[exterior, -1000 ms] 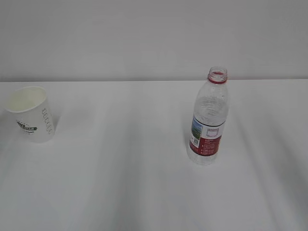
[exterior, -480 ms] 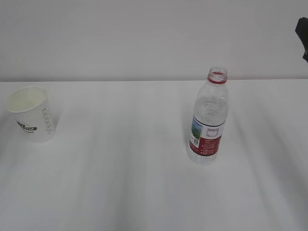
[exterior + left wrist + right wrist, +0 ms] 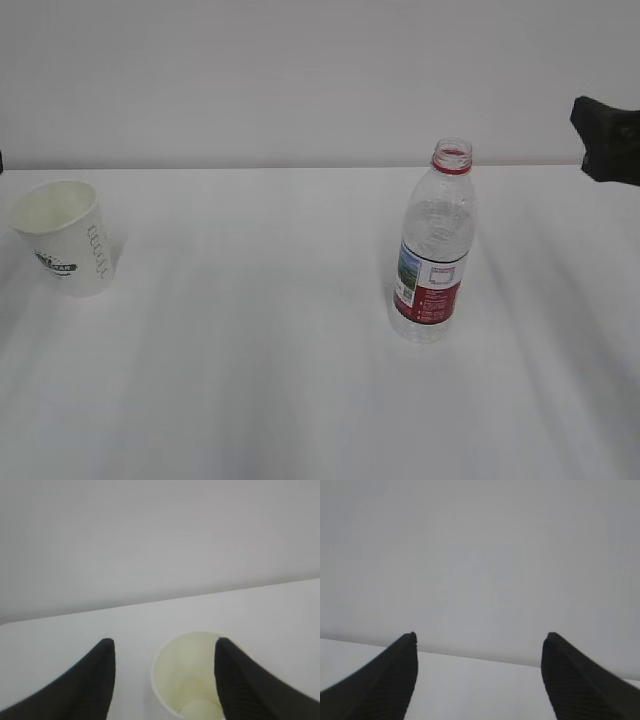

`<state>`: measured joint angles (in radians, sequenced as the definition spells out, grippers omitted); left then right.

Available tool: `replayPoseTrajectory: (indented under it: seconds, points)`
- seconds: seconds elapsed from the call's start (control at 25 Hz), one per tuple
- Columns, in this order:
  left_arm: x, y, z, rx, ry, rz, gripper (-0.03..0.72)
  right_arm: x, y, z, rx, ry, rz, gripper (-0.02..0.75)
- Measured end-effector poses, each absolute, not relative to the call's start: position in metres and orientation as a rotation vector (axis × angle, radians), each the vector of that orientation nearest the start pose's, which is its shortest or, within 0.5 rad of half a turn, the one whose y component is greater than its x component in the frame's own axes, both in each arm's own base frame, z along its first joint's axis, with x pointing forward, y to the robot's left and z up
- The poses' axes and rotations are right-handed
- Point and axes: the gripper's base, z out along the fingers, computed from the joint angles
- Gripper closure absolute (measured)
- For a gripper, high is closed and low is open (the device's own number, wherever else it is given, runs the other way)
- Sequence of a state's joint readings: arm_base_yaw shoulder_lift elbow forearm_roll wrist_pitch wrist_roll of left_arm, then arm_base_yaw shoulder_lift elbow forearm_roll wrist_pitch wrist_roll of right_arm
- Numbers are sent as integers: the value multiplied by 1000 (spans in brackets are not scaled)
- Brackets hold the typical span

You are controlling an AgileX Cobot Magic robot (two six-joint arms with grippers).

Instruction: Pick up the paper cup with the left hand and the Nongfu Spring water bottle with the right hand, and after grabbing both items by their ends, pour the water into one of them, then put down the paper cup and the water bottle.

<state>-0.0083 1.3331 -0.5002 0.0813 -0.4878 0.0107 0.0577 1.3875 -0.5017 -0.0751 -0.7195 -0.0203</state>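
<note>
Paper cup (image 3: pixel 62 238) upright at far left of white table (image 3: pixel 250 380), mouth open, cream inside, looks dry; white wall with green-and-black logo and vertical grey lettering facing camera. Shifted slightly across the last second: nudged right, now back left, so likely brushed or jostled during approach, not yet lifted. In left wrist view, cup (image 3: pixel 192 677) sits between left hand (image 3: pixel 164 650) fingertips, much closer to the right-side finger (image 3: pixel 235 675), possibly touching; jaws spread, pinching nothing. Off-centre, so closing now risks pushing the cup rather than gripping it. Nongfu Spring water bottle (image 3: pixel 434 245) upright right of centre, well apart from cup, uncapped, red neck ring, red-and-white label, clear ribbed body; unmoved. Water level hard to read, little visible. Right hand (image 3: pixel 608 138) newly further into frame at right edge of exterior view, above table level, well short of bottle; in wrist view jaws (image 3: pixel 479 645) spread wide, empty, only wall and table edge ahead, bottle not in sight. Both grasps still pending; pour not started.
</note>
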Motion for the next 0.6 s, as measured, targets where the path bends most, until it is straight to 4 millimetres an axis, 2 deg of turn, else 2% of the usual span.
replayPoseTrajectory:
  seconds: [0.24,0.6]
  points:
    - [238,-7,185,107,1816,-8,228,258,21,209,-162,1650,40,155]
    - [199,-11,144,128,1823,-60,228,226,21,165,-185,1744,66,155]
